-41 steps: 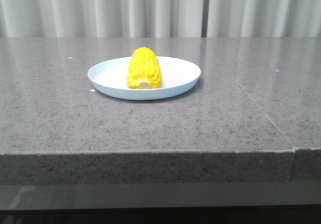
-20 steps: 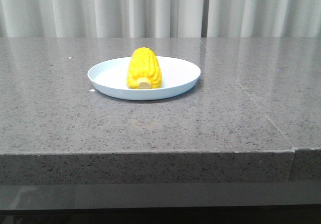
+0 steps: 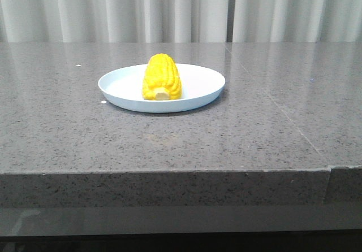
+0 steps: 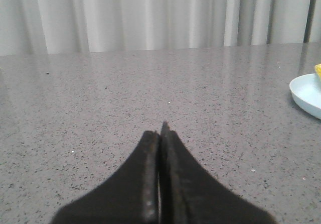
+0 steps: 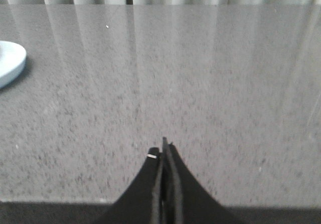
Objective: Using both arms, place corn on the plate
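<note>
Corn (image 3: 162,78), knobbly yellow cob, lying on round pale plate (image 3: 198,82), pale stem end facing front, well apart from black tapered left gripper (image 4: 160,133) and right gripper (image 5: 163,151), both pressed together, empty, over speckled grey stone table (image 3: 254,133).

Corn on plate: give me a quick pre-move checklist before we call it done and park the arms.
1. Corn lies inside the plate rim, cut stem end toward the camera: ok.
2. Plate sits flat on the table, well back from the front edge: ok.
3. Left gripper shut, nothing held, away from the plate: ok.
4. Right gripper shut, nothing held, plate only at the picture's edge: ok.
5. No arm shows over the plate in the front view: ok.
6. Corn steady against rolling: cannot tell from a still picture.
</note>
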`<action>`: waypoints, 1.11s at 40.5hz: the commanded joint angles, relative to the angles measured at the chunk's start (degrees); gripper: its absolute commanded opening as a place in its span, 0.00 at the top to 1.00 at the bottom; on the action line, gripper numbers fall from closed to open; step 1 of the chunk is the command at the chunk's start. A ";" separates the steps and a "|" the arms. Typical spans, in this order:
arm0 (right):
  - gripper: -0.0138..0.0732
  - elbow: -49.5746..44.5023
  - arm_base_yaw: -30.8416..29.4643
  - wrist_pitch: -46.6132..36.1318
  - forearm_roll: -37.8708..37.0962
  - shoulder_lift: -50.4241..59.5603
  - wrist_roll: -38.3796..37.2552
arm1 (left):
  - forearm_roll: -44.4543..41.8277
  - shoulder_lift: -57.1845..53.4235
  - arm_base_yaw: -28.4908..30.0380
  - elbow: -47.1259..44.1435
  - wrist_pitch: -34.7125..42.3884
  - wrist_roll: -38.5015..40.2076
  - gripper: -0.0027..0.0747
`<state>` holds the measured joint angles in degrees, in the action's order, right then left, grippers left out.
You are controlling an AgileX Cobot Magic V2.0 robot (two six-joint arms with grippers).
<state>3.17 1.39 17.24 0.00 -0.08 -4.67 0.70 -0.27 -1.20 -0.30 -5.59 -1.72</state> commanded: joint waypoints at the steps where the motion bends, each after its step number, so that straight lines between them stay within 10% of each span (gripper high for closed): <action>1: 0.91 -1.66 -0.64 -5.98 0.79 1.46 0.98 | 0.08 -1.09 0.22 -0.16 4.42 -0.01 0.99; 45: 0.91 -3.81 -0.64 -7.36 0.92 1.38 0.98 | 0.08 -1.09 0.22 -0.16 4.42 -0.01 0.99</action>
<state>-1.54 1.07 14.73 0.72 0.58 -4.12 0.70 -0.27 -1.20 -0.30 -5.59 -1.72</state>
